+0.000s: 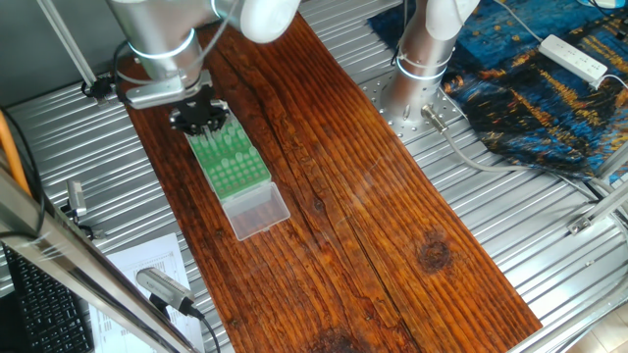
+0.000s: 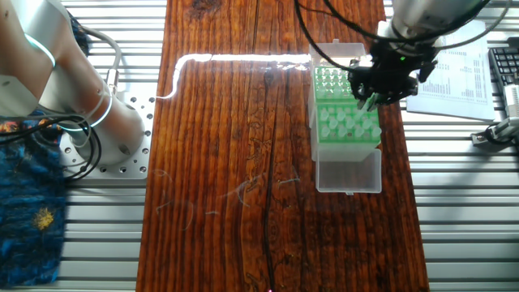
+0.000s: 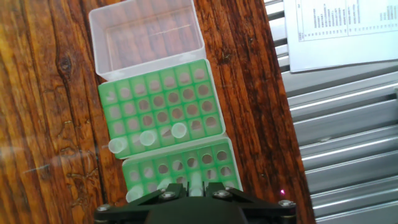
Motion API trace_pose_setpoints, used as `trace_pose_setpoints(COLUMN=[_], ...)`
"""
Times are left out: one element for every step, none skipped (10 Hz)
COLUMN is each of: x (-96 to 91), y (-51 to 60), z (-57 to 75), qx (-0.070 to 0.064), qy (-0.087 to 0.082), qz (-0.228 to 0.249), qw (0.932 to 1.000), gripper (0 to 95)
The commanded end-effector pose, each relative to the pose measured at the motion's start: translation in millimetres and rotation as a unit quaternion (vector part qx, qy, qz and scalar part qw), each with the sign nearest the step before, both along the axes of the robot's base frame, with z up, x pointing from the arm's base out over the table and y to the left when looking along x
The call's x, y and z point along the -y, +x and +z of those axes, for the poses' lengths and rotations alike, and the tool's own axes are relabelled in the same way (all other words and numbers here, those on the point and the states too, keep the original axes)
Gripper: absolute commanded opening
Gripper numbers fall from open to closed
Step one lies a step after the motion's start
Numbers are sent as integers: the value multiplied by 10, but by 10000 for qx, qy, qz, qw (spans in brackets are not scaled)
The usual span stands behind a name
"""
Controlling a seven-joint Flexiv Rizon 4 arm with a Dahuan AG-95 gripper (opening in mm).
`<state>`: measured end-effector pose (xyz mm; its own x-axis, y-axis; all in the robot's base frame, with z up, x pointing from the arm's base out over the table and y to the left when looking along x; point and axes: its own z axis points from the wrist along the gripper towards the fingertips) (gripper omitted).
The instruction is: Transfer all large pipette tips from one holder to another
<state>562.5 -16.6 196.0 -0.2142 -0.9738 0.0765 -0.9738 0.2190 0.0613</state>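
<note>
Black two-finger gripper [image 3: 194, 194] is seen low over the near green plastic rack [image 3: 214, 163]; it is nearly closed. Translucent whitish conical tips [image 3: 148, 138] could be knocked if misaligned.

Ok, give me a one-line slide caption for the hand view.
Hand poised over the near green rack, three large pipette tips seated in the far green rack, clear lid open beyond.

In the hand view the gripper [image 3: 194, 198] is cut off by the bottom edge. The near rack [image 3: 180, 171] runs under it. The paper [image 3: 339, 31] beside the racks is too blurred to read.
</note>
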Motion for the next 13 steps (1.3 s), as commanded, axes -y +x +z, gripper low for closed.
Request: trace_pose_setpoints(x=[-7, -2, 4, 9, 12, 12, 15, 17, 25, 25, 15, 11, 9], y=[13, 14, 16, 16, 16, 16, 23, 30, 43, 56, 71, 85, 104], z=[76, 137, 192, 260, 321, 379, 453, 501, 596, 681, 752, 799, 875], qx=[-43, -53, -72, -105, -122, -141, -172, -190, -225, -254, -274, -280, -284], qy=[16, 28, 36, 39, 31, 32, 33, 26, 27, 32, 13, 13, 14], qz=[17, 33, 58, 57, 60, 70, 85, 99, 112, 123, 127, 145, 142], qw=[10000, 10000, 10000, 9999, 9999, 9999, 9998, 9998, 9997, 9996, 9995, 9995, 9995], gripper=[0, 0, 0, 0, 0, 0, 0, 0, 0, 0, 0, 0, 0])
